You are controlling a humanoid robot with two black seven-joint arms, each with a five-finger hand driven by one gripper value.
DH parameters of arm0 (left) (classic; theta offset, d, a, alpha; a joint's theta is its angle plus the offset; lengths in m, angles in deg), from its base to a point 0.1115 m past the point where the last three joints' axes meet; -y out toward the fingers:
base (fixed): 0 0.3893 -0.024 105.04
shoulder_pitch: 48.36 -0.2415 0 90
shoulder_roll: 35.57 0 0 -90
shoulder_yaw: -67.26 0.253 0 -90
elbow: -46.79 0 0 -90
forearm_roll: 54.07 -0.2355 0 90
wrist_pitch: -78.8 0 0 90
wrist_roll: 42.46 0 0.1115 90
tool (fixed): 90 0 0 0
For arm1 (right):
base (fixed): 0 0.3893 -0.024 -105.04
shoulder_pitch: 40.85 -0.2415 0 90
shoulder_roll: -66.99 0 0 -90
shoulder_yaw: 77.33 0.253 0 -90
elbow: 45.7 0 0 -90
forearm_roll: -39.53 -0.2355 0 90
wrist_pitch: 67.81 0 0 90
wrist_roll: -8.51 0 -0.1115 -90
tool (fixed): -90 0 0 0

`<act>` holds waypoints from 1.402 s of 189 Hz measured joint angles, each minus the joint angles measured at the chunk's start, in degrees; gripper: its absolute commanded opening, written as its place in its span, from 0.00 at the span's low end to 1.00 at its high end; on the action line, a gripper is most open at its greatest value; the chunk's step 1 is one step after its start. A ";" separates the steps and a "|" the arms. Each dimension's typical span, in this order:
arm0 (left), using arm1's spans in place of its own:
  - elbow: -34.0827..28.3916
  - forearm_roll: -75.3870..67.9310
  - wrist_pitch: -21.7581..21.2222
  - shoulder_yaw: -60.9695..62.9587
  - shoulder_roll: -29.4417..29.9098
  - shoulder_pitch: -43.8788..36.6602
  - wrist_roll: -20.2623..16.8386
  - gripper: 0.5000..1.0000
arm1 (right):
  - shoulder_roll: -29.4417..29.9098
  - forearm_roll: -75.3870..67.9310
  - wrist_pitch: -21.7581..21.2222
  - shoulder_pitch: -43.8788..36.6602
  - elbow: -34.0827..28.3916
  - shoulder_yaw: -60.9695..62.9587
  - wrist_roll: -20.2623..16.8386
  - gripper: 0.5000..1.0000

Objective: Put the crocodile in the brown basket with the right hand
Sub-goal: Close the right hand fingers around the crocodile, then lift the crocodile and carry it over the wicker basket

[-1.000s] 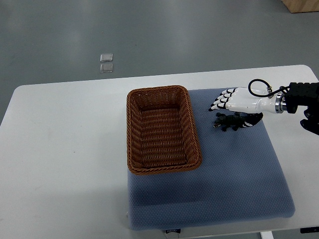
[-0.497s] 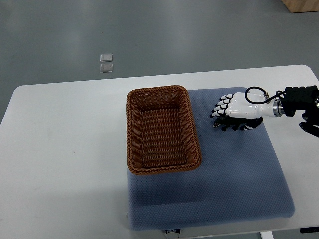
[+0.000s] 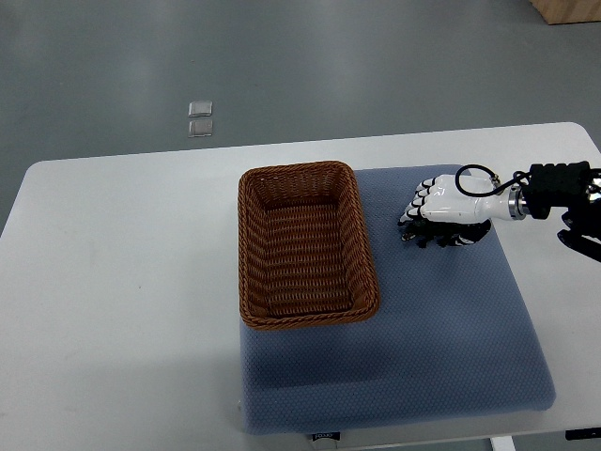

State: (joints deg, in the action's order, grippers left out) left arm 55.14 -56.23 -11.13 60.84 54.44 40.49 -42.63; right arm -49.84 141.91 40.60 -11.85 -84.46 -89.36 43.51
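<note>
Moved: your right hand (image 3: 447, 205) sank, fingers curled since a second ago.
Pose: palm down, gripping the crocodile (image 3: 443, 241) beneath it.
Count: one crocodile, one brown basket (image 3: 249, 254) just beyond fingertips.

— Where is the right hand?
— The right hand (image 3: 439, 207) lies palm down with its white back facing up. Its arm (image 3: 563, 183) reaches in level from the right edge.
— And the fingers?
— The fingers (image 3: 413, 214) are curled downward, closed round the crocodile (image 3: 462, 241) under the palm. A black cable (image 3: 474, 173) loops above the wrist (image 3: 512, 202).
</note>
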 measured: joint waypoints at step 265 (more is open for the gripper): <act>0.00 0.01 0.00 0.00 0.00 0.00 0.00 1.00 | -2.48 -6.24 -0.36 -8.11 -1.72 0.97 0.00 0.00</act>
State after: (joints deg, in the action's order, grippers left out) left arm 55.13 -56.22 -11.13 60.84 54.43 40.48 -42.63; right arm -52.32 135.66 40.24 -19.96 -86.19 -88.40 43.51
